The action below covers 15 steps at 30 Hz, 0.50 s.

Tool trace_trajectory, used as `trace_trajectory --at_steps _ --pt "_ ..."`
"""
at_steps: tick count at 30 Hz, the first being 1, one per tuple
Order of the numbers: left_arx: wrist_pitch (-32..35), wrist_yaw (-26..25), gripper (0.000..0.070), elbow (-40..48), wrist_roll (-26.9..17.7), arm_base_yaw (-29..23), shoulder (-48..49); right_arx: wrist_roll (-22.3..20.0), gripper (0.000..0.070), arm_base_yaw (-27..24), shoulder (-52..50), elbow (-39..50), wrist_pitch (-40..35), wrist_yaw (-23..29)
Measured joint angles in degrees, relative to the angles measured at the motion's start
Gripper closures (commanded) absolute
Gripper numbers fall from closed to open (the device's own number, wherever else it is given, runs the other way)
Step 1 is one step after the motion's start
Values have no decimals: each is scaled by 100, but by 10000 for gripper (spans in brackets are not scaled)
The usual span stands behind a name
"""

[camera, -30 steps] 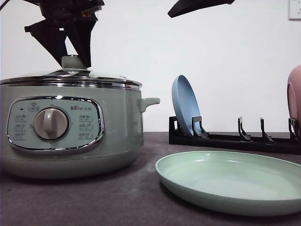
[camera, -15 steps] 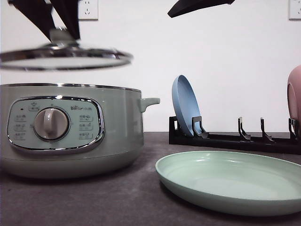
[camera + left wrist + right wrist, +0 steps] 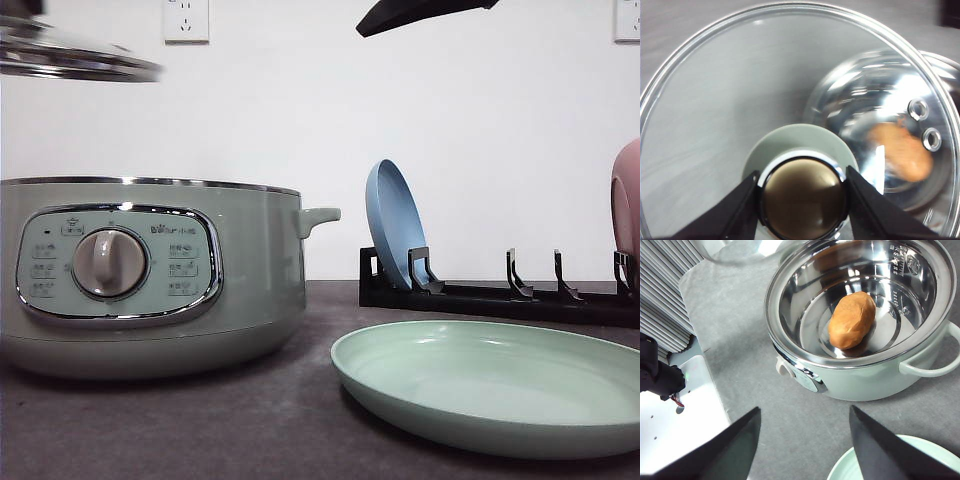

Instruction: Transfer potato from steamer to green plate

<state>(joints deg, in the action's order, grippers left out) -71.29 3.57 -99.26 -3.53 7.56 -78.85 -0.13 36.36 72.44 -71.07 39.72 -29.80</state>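
The pale green steamer (image 3: 150, 280) stands at the left of the table, uncovered. The orange-brown potato (image 3: 852, 320) lies inside its steel bowl. My left gripper (image 3: 802, 200) is shut on the green knob (image 3: 800, 150) of the glass lid (image 3: 70, 55), which hangs up and to the left of the pot. Through the glass, the potato (image 3: 900, 152) shows blurred below. My right gripper (image 3: 805, 410) hovers open and empty high over the table beside the steamer (image 3: 865, 375). The green plate (image 3: 490, 385) lies flat to the right of the pot, with nothing on it.
A black rack (image 3: 500, 295) behind the green plate holds a blue plate (image 3: 395, 225) on edge, and a pink plate (image 3: 627, 210) stands at the far right. A dark part of the right arm (image 3: 420, 12) hangs overhead. A white base (image 3: 680, 430) borders the table.
The left gripper has lifted the glass lid off the steamer and carried it up and to the left. The pot now stands uncovered. Plates and rack have not moved.
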Motion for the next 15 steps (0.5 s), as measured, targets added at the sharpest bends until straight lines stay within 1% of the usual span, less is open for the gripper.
trace_trajectory --at_steps 5,11,13,15 --pt "-106 9 698 0 0 -398 24 15 350 0 0 0 0 0" --pt "-186 8 698 0 0 -618 24 78 348 4 0 0 0 56" --pt "-186 6 699 0 -2 -646 24 141 324 26 0 0 -3 151" --pt "-184 3 699 0 -2 -663 24 211 277 40 0 0 -12 167"
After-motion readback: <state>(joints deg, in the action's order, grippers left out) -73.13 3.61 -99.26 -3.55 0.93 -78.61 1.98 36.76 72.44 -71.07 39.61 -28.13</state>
